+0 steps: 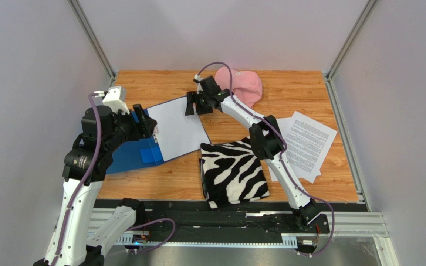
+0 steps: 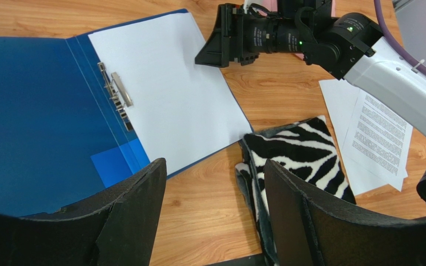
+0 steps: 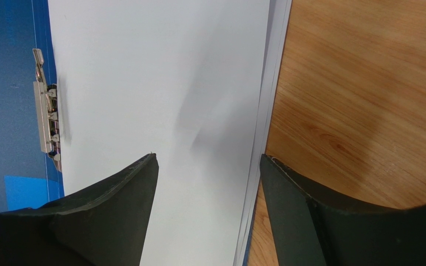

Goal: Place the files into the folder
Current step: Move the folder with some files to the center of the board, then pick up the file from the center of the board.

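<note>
The blue folder [image 1: 126, 155] lies open at the left of the table, its metal clip [image 2: 118, 94] on the spine. Blank-faced white sheets [image 1: 177, 128] rest on its right half, their stacked edges showing at the right side [image 3: 262, 111]. More files [image 1: 308, 145], printed with black text, lie loose at the right of the table. My right gripper [image 1: 192, 105] hovers open over the far right edge of the sheets in the folder, holding nothing [image 3: 207, 160]. My left gripper [image 1: 148, 124] stands open above the folder's spine, with bare wood between its fingers [image 2: 215, 188].
A zebra-striped folded cloth [image 1: 233, 172] lies at the front middle, between the folder and the printed sheets. A pink cap [image 1: 242, 86] sits at the back behind the right wrist. Grey walls enclose the table on three sides.
</note>
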### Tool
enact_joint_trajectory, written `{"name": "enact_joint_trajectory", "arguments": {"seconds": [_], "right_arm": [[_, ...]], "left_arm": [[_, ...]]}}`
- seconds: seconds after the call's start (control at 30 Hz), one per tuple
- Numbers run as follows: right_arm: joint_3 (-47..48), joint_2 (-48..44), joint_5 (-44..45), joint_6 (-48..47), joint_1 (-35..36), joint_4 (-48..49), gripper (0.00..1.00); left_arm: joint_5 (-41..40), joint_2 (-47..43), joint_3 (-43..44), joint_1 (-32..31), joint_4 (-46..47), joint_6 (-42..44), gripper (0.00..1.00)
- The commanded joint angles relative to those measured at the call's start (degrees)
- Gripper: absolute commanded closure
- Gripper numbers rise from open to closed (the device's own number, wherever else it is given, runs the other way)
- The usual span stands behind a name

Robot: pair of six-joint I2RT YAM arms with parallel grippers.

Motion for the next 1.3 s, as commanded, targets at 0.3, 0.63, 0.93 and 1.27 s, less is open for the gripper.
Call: {"name": "enact_joint_trajectory", "arguments": {"seconds": [0.3,0.63,0.93,1.27], "right_arm": [[-11.4,-23.7,8.2,-3.4,-4.7,-6.5,0.0],[-52.0,-60.9,11.5,-1.4,-21.2,-5.9,0.0],[-80.9,-81.2,11.9,3.7,-51.1,-4.9,0.0],[-85.0,-75.7,13.2,-5.8,-46.2,-2.1,0.18]], "left_arm": [[7.3,3.2,1.3,-0.1,-0.1,1.2,0.24],[14.6,13.5,-1.7,-9.1,8.8,-1.7,0.25],[18.0,24.8,2.1,-20.4,14.5,-2.4,0.25],[21.2,38.5,10.1,-31.0,18.3,-3.5,0.28]]}}
